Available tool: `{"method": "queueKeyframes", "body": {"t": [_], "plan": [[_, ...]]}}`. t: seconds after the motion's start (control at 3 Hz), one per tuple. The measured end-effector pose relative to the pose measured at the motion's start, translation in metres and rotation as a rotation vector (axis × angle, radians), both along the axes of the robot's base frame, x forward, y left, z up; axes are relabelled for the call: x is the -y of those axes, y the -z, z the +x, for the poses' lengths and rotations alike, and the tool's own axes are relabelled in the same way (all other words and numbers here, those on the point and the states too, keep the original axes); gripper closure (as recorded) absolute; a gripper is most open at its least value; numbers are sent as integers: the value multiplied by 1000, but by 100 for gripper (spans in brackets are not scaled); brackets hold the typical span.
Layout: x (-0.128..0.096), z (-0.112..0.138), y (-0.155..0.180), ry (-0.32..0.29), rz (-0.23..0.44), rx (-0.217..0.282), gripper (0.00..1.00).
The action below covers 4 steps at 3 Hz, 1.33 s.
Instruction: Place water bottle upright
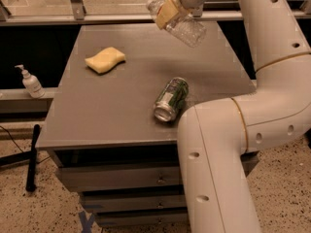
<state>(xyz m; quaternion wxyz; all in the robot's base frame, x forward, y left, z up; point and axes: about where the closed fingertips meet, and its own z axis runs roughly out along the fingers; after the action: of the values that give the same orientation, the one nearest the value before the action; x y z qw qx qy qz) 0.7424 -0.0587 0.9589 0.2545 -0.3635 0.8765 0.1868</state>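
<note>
The water bottle [183, 28] is clear ribbed plastic and hangs tilted in the air above the far right part of the grey table [121, 110], cap end up-left, base down-right. My gripper [169, 11] is shut on the bottle near its upper end, at the top of the view. The tan finger pad [166, 12] covers the bottle's label area. The arm comes in from the right and fills the lower right of the view.
A green and silver drink can [171, 99] lies on its side at the table's middle right. A yellow sponge [105, 60] lies at the far left. A white pump-dispenser bottle [31, 82] stands on a ledge left of the table. Drawers sit below.
</note>
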Motion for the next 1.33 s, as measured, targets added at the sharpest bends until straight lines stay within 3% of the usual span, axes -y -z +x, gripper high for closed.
{"method": "queueKeyframes", "body": {"t": [0.67, 1.0, 1.33], "plan": [[5, 10, 5, 41, -31, 15, 100], [16, 16, 0, 101, -47, 59, 100], [17, 8, 1, 133, -29, 20, 100]]}}
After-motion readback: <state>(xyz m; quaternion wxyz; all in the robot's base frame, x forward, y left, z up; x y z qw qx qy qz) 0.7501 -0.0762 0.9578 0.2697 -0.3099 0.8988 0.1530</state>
